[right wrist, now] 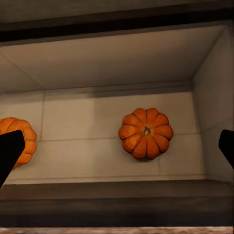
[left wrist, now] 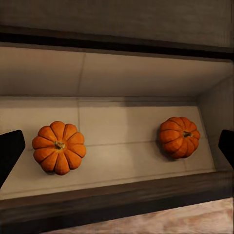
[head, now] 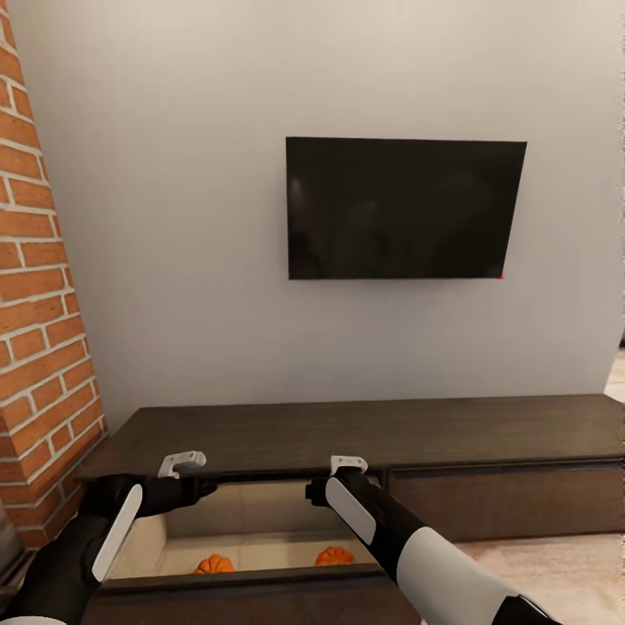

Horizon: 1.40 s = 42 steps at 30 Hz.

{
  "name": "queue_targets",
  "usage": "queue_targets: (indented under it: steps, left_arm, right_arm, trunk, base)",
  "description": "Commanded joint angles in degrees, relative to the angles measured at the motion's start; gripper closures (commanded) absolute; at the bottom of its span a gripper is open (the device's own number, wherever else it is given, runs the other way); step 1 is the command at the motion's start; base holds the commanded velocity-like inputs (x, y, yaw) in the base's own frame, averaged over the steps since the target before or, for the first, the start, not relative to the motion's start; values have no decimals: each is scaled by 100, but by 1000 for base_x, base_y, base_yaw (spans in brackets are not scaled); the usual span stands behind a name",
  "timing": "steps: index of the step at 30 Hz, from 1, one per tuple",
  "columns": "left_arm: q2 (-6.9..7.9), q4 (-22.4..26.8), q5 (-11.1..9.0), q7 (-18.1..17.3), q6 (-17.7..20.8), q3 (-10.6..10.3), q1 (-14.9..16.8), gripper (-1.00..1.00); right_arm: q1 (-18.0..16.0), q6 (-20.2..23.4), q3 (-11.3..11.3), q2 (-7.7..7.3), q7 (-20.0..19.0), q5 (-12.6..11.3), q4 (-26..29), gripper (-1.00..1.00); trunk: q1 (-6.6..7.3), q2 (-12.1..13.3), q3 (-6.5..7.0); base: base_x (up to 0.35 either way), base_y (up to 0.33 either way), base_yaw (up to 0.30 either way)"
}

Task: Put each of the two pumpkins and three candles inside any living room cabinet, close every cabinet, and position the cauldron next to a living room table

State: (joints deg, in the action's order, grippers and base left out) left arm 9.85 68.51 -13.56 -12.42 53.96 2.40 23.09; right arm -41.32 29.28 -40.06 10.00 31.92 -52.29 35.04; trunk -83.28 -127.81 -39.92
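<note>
Two pumpkins are already sitting in the open compartment of the cabinet, so that part looks sorted. From my left wrist view I can see the left pumpkin lying stem-up on the pale floor and the right pumpkin sitting upright near the end wall, well apart from each other. The front panel of that compartment is pulled out towards me, with both of them down in the gap behind it.

My left gripper and right gripper are both hovering over the opening, just below the edge of the cabinet top. Both are spread wide with nothing between the fingers; in each wrist view the dark fingertips sit far out at the two sides.

I'd say I'm between items now: pumpkins done, candles next. I can't spot any candle from where I am, just the wall with the black TV and a brick column to my left. So my guess is the next move means pulling both arms back clear of the opening and going to find candles, leaving this compartment open until they're in.
</note>
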Motion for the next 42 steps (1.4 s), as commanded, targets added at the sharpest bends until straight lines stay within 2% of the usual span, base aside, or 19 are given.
queue_targets:
  steps: [1,20,42]
  left_arm:
    - [0,4,20,-35,26,9,3,-100]
    - [0,41,20,-36,26,-7,3,-100]
    - [0,48,20,-35,26,-12,3,-100]
  right_arm:
    - [-7,10,-18,0,43,-36,3,-100]
    - [-5,8,-19,0,43,-36,3,-100]
    - [-2,-67,-28,0,43,-36,3,-100]
  trunk:
    - [26,38,12]
    - [444,800,353]
    - [927,1682,748]
  base:
    - [-251,0,0]
    - [-123,0,0]
    - [-334,0,0]
